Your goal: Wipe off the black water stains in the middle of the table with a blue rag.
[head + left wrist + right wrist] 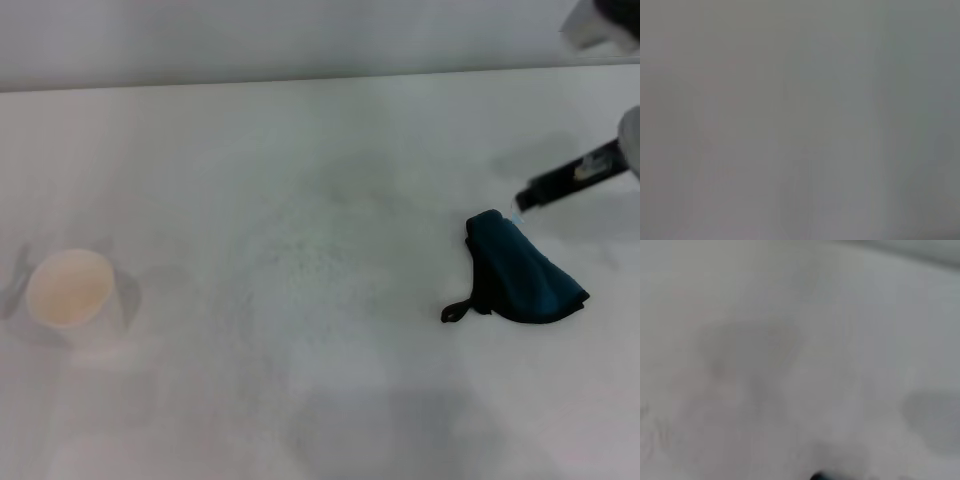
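My right gripper (520, 203) is near the dark teal-blue soft cloth rag (522, 272) on the white matte desk (300, 160); finger state indeterminate. No black stain visible mid-desk. Next: confirm the desk is clean.

Teal-blue rag (522, 270), black strap, white table (300, 200), cream cup (70, 292).

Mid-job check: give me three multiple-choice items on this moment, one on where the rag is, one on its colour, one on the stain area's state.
1. The blue rag lies:
A. robot's right
B. inside the cup
C. robot's left

2. The rag's colour:
A. red
B. dark teal-blue
C. yellow

3. The middle of the table shows:
A. large black puddle
B. only faint grey smudges
C. the rag spread over it

Answers: 1 A, it sits by the right gripper, opposite the paper cup. 2 B, plain in the head view. 3 B, no dark blotch visible.
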